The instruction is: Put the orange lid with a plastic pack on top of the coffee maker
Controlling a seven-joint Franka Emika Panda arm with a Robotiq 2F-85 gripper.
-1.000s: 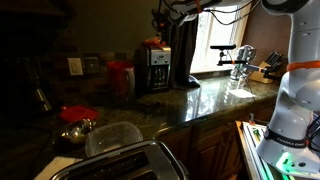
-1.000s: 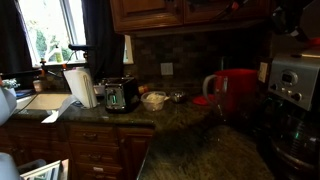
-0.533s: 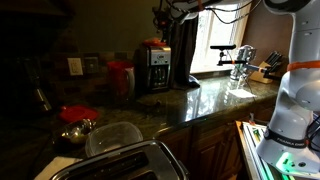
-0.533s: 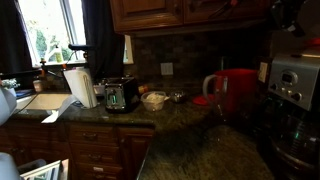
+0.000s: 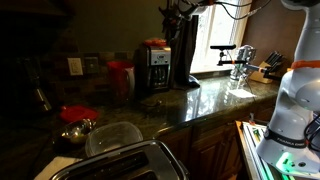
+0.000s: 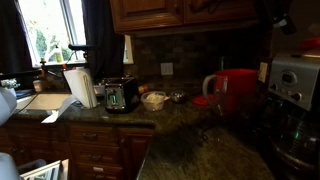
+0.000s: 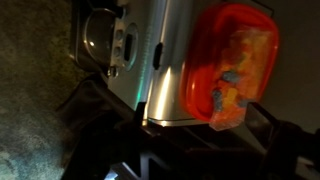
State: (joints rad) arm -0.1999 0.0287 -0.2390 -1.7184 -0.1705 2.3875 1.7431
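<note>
The orange lid (image 7: 235, 62) lies on the silver top of the black coffee maker (image 7: 165, 60), with the pale plastic pack (image 7: 232, 90) on it. In an exterior view the lid (image 5: 153, 43) sits on the coffee maker (image 5: 152, 68) at the back of the counter. My gripper (image 5: 179, 12) hangs above and a little to the side of it, open and empty. In the wrist view its dark fingers (image 7: 262, 118) stand apart, clear of the lid, around the gripper's middle (image 7: 200, 130). In an exterior view the coffee maker (image 6: 295, 85) is at the right edge with the lid (image 6: 312, 45) on top.
A red canister (image 5: 120, 78) stands beside the coffee maker and a tall black curtain hangs (image 5: 186, 50) on its other side. A redder lid (image 5: 78, 112), a clear container (image 5: 112, 135) and a toaster (image 6: 120, 95) are on the dark stone counter (image 5: 200, 100).
My gripper has moved up and sideways away from above the lid. The lid and pack stay on the coffee maker.
</note>
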